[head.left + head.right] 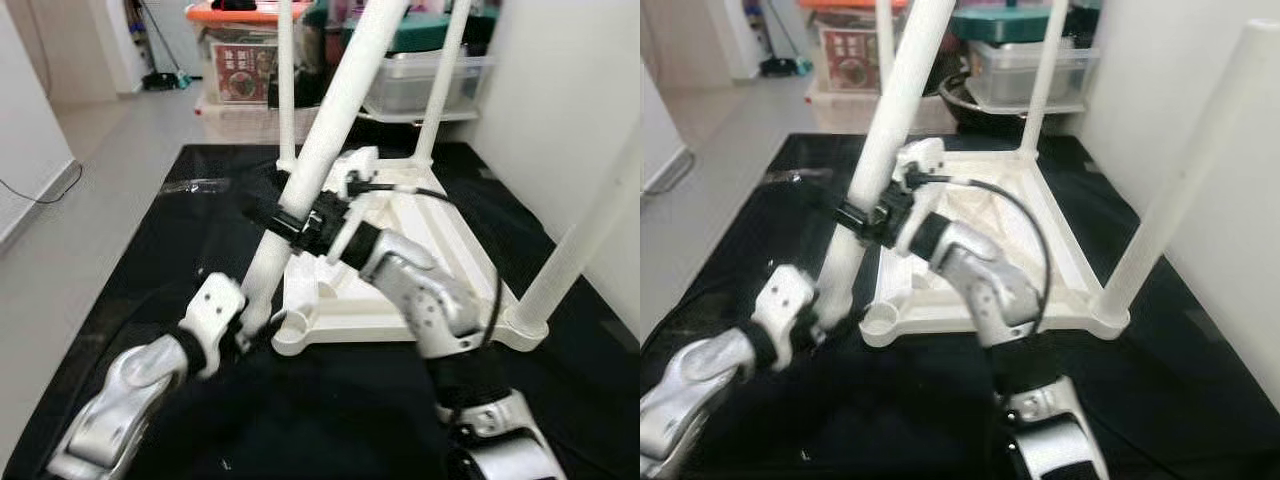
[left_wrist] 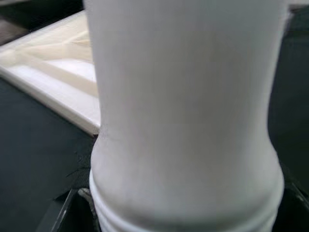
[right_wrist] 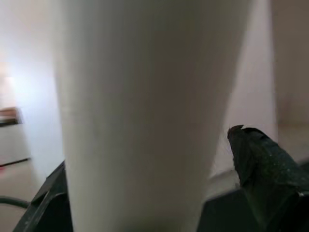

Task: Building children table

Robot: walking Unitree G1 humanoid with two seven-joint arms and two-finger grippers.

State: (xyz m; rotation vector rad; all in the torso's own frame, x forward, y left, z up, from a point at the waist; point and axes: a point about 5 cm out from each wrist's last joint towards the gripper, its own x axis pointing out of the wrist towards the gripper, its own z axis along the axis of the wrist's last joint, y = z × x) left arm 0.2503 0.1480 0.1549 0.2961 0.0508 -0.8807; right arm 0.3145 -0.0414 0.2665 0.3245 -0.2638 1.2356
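Note:
A white table top (image 1: 440,240) lies upside down on a black mat (image 1: 150,250). Three white legs stand on it: two at the back (image 1: 286,80) (image 1: 440,80) and one at the near right corner (image 1: 580,250). A fourth, loose leg (image 1: 335,110) leans tilted over the near left corner socket (image 1: 285,335). My right gripper (image 1: 290,225) is shut around the middle of this leg. My left gripper (image 1: 245,320) is shut on its lower end, just beside the socket. The left wrist view has the leg's ribbed end (image 2: 183,193) close up. A black finger (image 3: 260,164) lies on each side of the leg (image 3: 145,111).
Plastic storage boxes (image 1: 245,55) and a clear bin (image 1: 420,80) stand behind the mat. A white wall (image 1: 570,90) runs close along the right. Pale floor (image 1: 90,160) lies open to the left.

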